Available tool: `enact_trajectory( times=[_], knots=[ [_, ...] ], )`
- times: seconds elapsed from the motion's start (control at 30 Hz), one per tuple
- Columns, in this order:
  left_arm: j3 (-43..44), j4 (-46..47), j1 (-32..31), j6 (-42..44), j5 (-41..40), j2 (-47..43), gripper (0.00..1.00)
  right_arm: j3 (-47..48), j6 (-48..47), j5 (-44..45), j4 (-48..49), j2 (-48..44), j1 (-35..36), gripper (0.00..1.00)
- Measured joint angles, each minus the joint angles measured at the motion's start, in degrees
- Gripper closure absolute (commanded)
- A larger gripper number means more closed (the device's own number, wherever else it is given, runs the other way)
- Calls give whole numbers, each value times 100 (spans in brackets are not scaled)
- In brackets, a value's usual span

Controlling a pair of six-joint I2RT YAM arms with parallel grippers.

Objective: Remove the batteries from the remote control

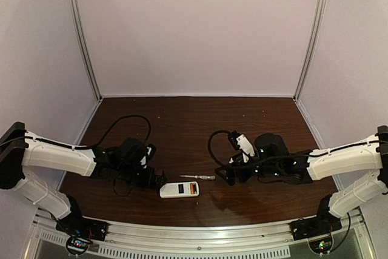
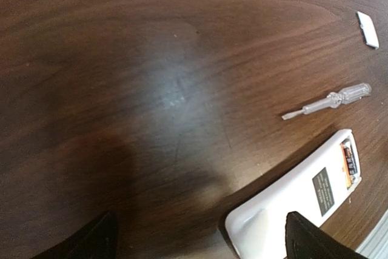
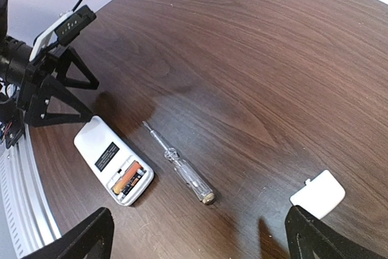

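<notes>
The remote control [image 1: 179,190] lies flat near the near edge of the counter [image 1: 182,119], a little left of the middle of that edge, back side up. Its battery bay is uncovered at the end that points to the counter's right edge. The batteries [image 3: 129,181] sit in that bay, side by side, one orange and one dark.

The left tool [image 2: 203,244] stands wide open at the remote's other end and has hold of nothing. In its own wrist view that end of the remote lies between the two fingers, close against one of them. I cannot tell whether that finger touches it. The right tool [image 3: 200,241] is also spread wide and empty. It hangs well apart from the remote, on the side of the counter's right edge.

A screwdriver [image 3: 180,165] with a clear handle lies just beyond the remote toward the far edge, not touching it.

The top view gives only a red-orange patch at the remote's end. The right wrist view shows the open bay and both cells. The left wrist view shows the dark label on the remote's back and a thin orange strip in the bay. A small white cover piece [image 3: 317,194] on the counter, apart from the remote, shows plainly only in the wrist views.
</notes>
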Motion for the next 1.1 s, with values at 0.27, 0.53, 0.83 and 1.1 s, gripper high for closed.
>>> enact_trajectory(
  times=[0.27,0.53,0.83,1.1],
  knots=[
    [378,-527,0,461,-1141,-455,9,37,-374,-579,262,623,120,9],
    [223,-22,0,981,-1644,-756,9,520,-776,-763,306,1530,155,14],
    [-136,723,0,1537,-1613,-1268,5,1123,-1075,-737,297,2356,155,20],
    [-356,1209,0,1838,-1615,-1405,5,1285,-1250,-669,245,2730,151,27]
  ],
)
